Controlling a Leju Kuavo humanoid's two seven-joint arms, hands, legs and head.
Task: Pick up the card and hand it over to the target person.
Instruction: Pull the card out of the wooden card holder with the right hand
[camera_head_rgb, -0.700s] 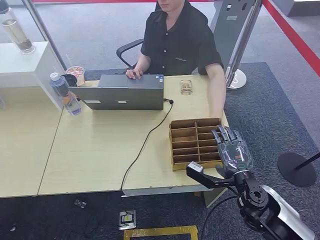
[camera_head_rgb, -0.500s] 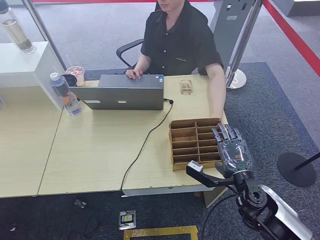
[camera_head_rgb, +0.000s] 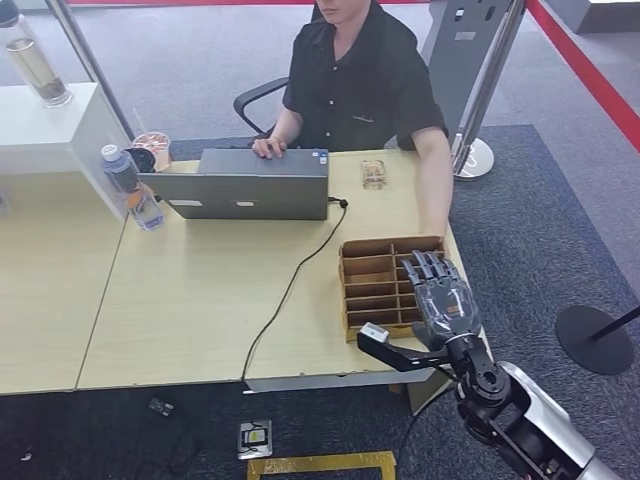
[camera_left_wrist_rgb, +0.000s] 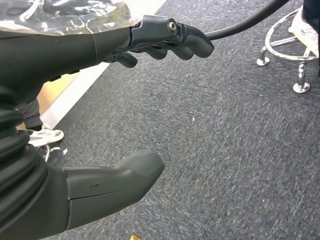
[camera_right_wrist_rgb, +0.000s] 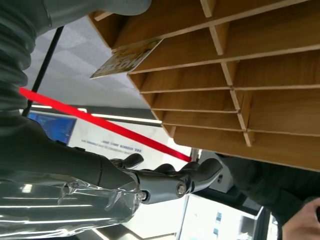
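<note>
Hovering right hand (camera_head_rgb: 441, 300) over the tray (camera_head_rgb: 370, 285), fingers apart, empty. Card (camera_right_wrist_rgb: 126, 58) sits in a middle slot, long axis along it, corner poking past the edge.

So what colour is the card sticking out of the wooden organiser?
Yellow with pale lettering; the card shows best in the right wrist view, poking from the organiser.

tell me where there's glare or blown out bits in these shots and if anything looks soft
Head view: even light, sharp, mild sheen on the table. Right wrist view: background behind the right hand is blown out white; the wooden organizer stays crisp. Left wrist view: glare on the plastic wrap; carpet slightly soft.
</note>
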